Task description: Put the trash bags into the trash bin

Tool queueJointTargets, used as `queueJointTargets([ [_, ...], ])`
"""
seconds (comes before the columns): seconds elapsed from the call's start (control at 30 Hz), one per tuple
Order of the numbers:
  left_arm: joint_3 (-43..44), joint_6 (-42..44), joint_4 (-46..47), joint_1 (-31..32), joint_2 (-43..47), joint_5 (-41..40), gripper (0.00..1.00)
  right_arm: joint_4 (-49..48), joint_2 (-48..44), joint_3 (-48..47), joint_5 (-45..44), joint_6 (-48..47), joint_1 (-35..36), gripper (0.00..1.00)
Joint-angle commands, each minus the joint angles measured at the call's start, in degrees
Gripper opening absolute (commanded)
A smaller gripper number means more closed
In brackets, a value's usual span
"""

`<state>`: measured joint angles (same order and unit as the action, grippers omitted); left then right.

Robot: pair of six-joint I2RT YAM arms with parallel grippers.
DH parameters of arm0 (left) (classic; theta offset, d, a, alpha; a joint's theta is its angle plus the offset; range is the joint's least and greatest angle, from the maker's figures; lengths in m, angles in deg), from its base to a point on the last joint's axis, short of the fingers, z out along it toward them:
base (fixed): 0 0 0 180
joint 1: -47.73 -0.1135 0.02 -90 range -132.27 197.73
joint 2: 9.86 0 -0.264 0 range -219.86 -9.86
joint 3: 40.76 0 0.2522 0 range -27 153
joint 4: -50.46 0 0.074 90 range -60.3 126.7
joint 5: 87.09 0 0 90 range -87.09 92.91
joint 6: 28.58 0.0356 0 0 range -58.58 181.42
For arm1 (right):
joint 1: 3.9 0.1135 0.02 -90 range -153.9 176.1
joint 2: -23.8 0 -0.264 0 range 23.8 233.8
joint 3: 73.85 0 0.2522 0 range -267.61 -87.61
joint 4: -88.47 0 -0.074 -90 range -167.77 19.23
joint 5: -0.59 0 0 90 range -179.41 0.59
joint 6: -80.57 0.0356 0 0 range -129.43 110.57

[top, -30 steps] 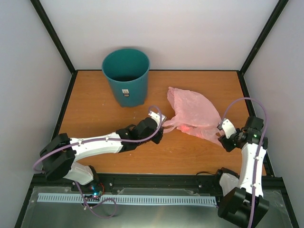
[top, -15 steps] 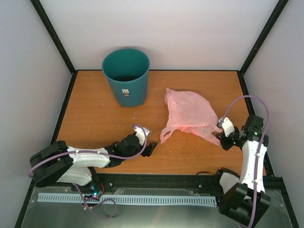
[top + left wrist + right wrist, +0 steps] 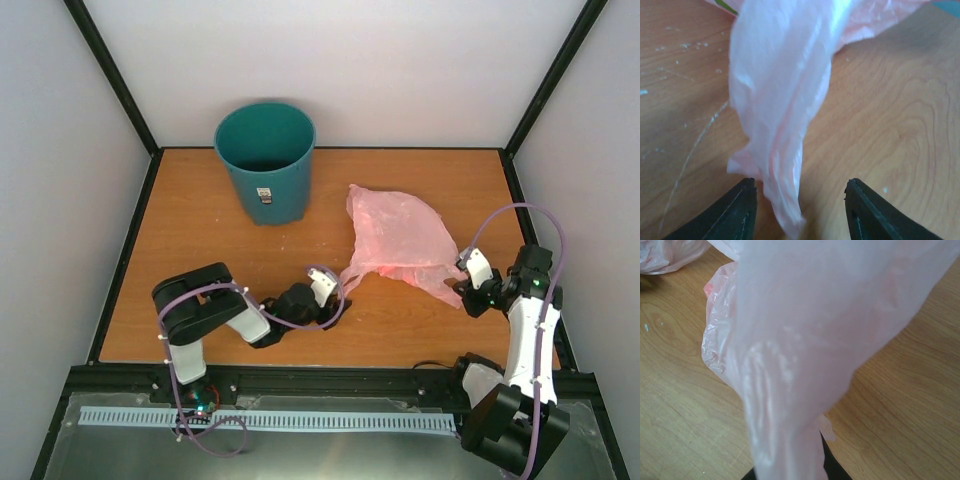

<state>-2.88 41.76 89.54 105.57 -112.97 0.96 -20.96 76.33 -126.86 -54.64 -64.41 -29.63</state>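
On the right claw [image 3: 462, 284] cam the pink bag [image 3: 805, 340] is a blurry sheet right in front, hiding its fingers. At the left claw [image 3: 800, 187] the bag's tail drops off-frame between the fingers, and in the top view the bin [image 3: 288, 185] label [image 3: 264, 194] is too tiny to read.

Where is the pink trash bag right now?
In the top view the pink trash bag lies on the right half of the table, right of the teal bin, between the open left gripper and the right gripper pinching its corner.
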Motion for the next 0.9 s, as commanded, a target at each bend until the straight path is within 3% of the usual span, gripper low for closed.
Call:
queueJointTargets([
  [0.0,3.9,1.2,9.4,-1.0,-1.8,-0.9,0.43,-0.6,0.2,0.1,1.1,0.3,-0.3,0.03],
  [0.07,5.8,2.1,6.5,-1.0,0.9,-1.3,0.3,-0.7,1.3,-1.4,1.5,0.9,-0.3,0.03],
  [0.17,14.5,2.3,-10.3,-1.0,9.0,-0.5,0.02,-0.3,5.0,-8.9,2.1,4.8,-0.3,0.03],
  [0.27,37.2,2.6,-39.6,-0.4,15.2,1.5,0.01,1.9,10.0,-25.6,2.9,11.7,-0.3,0.03],
  [0.37,68.4,8.8,-66.4,4.4,12.8,-8.6,0.01,7.7,13.7,-53.7,6.3,18.3,-0.1,0.03],
  [0.5,104.7,21.4,-81.8,12.9,4.5,-18.7,0.01,9.5,17.2,-87.9,6.4,26.3,-0.1,0.03],
  [0.57,112.4,28.2,-82.2,17.5,2.7,-21.7,0.01,4.0,14.2,-91.1,4.9,29.0,-0.1,0.03],
  [0.6,110.1,30.4,-80.3,18.8,3.9,-23.8,0.01,-0.3,11.0,-87.6,5.2,29.2,-0.1,0.03],
  [0.67,96.3,31.6,-71.2,19.4,8.8,-27.8,0.01,-10.5,1.7,-70.6,6.2,29.4,-0.1,0.03],
  [0.73,72.2,29.7,-61.4,17.8,13.1,-34.0,0.01,-18.2,-8.3,-50.3,8.7,26.5,-0.1,0.03],
  [0.83,50.9,11.2,-63.9,9.5,15.3,-24.4,0.01,-20.3,-15.8,-24.9,6.8,18.1,-0.2,0.03],
  [0.87,44.0,6.2,-63.4,7.3,15.8,-21.1,0.01,-20.3,-15.7,-16.7,1.8,14.5,-0.1,0.03],
])
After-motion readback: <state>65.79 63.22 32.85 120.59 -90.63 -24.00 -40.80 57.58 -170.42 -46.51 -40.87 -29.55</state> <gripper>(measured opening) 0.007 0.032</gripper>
